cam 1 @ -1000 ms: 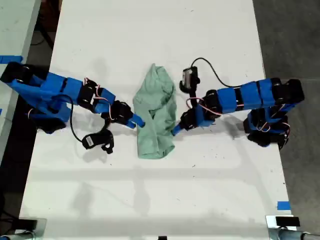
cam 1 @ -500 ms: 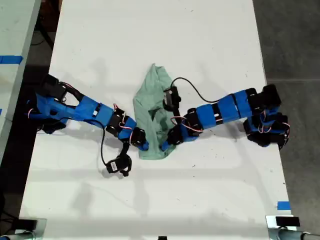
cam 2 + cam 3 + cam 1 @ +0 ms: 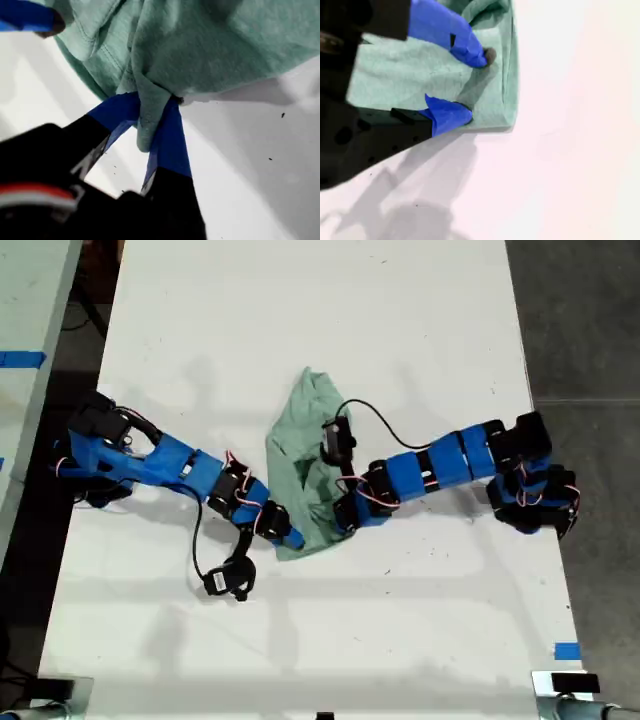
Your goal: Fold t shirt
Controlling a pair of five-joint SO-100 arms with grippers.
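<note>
While unlabelled, t shirt (image 3: 310, 465) shows no writing.

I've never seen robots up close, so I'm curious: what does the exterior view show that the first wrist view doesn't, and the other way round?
Only the exterior view: the two blue arms in full, one arm from that view's left and the other arm from its right, meeting at the whole crumpled t shirt.

Only the first wrist view: my first hand shut on a fold at the cloth's edge, and a stitched seam.

Both: the mint t shirt lying on the white table.
</note>
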